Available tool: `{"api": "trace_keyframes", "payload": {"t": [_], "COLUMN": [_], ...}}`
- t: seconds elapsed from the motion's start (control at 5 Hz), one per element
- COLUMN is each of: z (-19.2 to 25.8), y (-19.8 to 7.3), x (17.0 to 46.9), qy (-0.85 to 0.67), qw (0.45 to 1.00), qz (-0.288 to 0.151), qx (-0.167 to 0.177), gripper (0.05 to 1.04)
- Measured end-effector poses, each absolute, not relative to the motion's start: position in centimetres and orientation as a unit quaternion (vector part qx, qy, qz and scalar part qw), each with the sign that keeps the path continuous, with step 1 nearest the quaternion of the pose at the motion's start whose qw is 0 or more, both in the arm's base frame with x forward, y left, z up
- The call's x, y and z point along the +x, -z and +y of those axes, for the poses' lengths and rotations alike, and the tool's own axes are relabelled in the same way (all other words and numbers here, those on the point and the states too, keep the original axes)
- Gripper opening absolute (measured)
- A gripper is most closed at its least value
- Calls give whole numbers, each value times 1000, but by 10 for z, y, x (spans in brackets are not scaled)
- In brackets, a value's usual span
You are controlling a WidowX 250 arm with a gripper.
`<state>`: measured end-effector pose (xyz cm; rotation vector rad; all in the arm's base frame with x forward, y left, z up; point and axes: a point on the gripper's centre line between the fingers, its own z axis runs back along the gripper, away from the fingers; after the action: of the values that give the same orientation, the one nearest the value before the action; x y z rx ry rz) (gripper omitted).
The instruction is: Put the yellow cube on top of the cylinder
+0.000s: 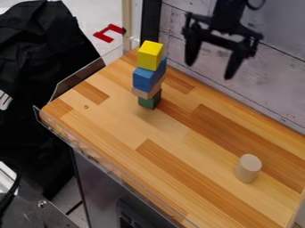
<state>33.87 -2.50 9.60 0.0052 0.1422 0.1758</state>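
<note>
The open gripper hangs at the upper right, to the right of the block stack and well apart from it, its two fingers spread with nothing between them. A yellow cube forms the top of the stack near the table's far left corner. It rests on a blue block. Beneath that come a tan wooden block and a green block at the bottom. The pale beige cylinder stands upright at the lower right, with nothing on top of it.
The wooden tabletop has a low clear rim along its left edges. A whitish panel wall runs behind the far right edge. Black cloth hangs beyond the table on the left.
</note>
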Motion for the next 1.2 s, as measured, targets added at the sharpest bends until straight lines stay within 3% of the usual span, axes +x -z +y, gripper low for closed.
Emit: {"api": "trace_keyframes", "payload": {"t": [0.4, 1.0, 1.2], "z": [1, 38, 44], "y": [-98, -126, -122], "x": [339, 325, 321], "qy": [-111, -170, -178], "qw": [991, 985, 983], "qz": [68, 38, 45], "qx": [12, 12, 7], "gripper": [1001, 1001, 1001]}}
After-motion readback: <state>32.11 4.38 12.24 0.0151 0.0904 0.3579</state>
